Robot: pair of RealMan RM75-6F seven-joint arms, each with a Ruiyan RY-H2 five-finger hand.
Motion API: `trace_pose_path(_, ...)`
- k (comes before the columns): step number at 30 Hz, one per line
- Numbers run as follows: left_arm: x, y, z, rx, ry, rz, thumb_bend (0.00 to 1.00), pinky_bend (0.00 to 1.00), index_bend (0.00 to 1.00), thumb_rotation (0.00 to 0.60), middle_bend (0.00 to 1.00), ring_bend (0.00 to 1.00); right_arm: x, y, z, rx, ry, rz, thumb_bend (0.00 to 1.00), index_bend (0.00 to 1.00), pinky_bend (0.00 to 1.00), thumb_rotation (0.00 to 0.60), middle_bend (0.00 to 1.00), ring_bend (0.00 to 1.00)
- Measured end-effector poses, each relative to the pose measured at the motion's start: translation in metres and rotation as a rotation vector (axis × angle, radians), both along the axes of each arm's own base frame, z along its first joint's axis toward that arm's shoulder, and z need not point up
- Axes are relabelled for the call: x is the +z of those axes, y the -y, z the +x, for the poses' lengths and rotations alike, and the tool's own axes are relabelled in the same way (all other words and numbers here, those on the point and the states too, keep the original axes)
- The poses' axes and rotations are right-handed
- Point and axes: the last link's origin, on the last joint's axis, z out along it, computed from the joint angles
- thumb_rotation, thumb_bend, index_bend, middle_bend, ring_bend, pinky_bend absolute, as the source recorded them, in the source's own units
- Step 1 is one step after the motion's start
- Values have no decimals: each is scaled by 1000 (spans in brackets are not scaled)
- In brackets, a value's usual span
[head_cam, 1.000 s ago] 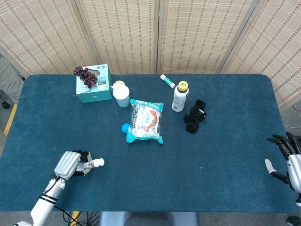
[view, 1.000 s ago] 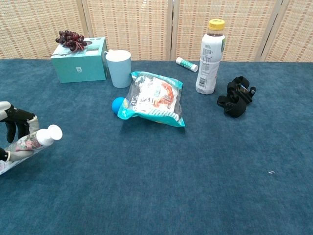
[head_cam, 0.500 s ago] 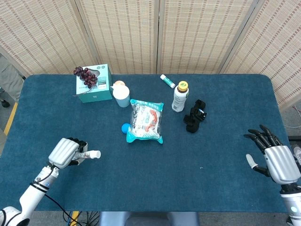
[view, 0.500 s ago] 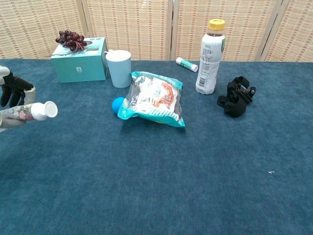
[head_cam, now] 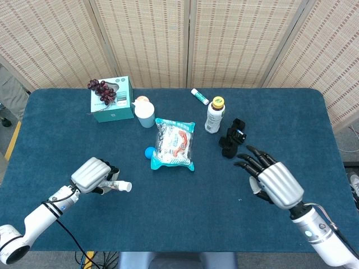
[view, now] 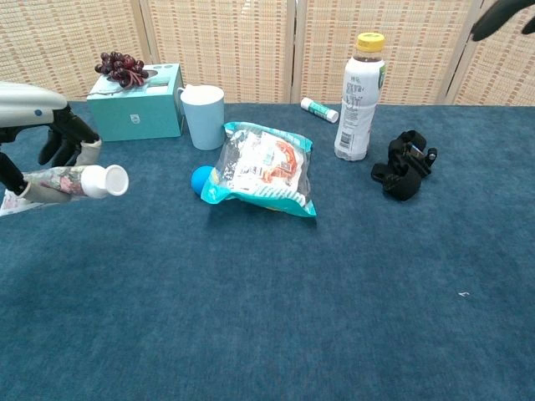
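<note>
My left hand point(head_cam: 94, 175) point(view: 50, 134) holds a flowered tube with a white cap point(head_cam: 120, 185) point(view: 75, 180) above the blue table near its front left; the cap points right. My right hand point(head_cam: 270, 178) hovers open, fingers spread, over the table right of centre, just below the black strap bundle point(head_cam: 231, 138) point(view: 404, 164). Only dark fingertips point(view: 501, 15) of it show at the top right of the chest view.
A snack bag point(head_cam: 174, 144) lies mid-table with a blue ball point(head_cam: 149, 152) at its left. Behind stand a light blue cup point(head_cam: 145, 116), a teal box point(head_cam: 111, 101) with grapes point(head_cam: 100, 87), a white bottle point(head_cam: 213, 115) and a small white tube point(head_cam: 199, 96).
My left hand lifted the tube off the table and carried it rightward. My right hand swept in from the table's right edge to a spot below the black strap bundle.
</note>
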Motion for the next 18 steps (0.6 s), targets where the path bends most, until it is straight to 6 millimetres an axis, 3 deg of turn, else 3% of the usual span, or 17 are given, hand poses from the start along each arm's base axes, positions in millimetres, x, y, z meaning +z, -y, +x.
trace_pose_path(4,0,-6,13,12,2,-44,431,535,593,600,667,550,-17,6,22,71,-2,42,740,260,182,600,216,72)
trace_pose_path(10,-3,-15,27,59,-14,-116,436,535,593,600,668,551,-34,14,44,137,-14,53,862,260,7,600,135,0)
trace_pose_path(18,-8,-33,47,119,-33,-194,446,535,595,600,671,552,-57,25,70,179,-40,91,908,260,0,600,83,0)
